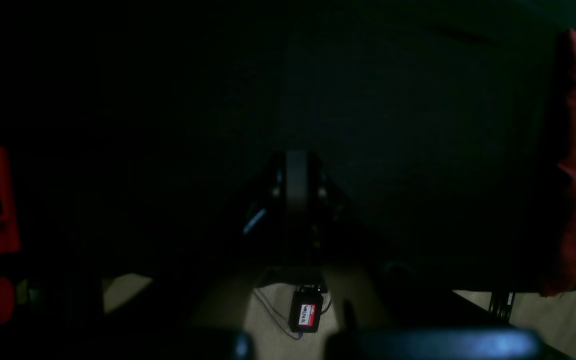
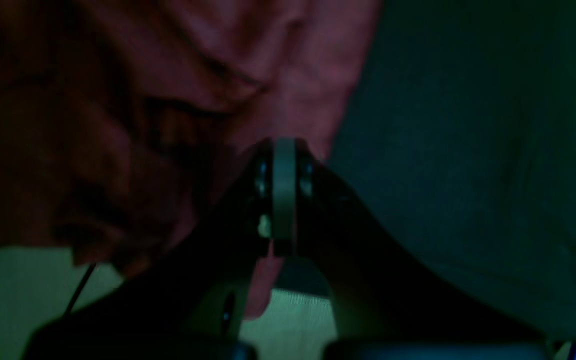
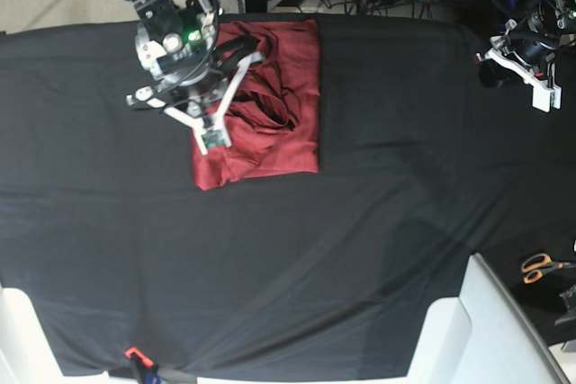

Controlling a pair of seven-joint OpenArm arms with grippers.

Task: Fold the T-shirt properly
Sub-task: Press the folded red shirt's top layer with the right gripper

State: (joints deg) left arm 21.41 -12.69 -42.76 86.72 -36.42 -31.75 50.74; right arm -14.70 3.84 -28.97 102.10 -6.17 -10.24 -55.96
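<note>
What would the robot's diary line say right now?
right gripper: shut, over T-shirt | left gripper: away, unclear | T-shirt: bunched on black cloth

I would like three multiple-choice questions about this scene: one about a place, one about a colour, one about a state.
1. Where does the brick-red knit T-shirt lie on the black cloth sheet in the base view?
A. upper left
B. lower right
C. centre

2. What colour are the handles of the scissors?
A. blue
B. orange
C. green

3. How does the T-shirt lie?
A. spread flat, sleeves out
B. bunched into a compact wrinkled block
C. hanging in the air

Key: 1 A, it lies below the right gripper; 2 B, orange loops at the right edge; 3 B, creases show, with no sleeves out.
</note>
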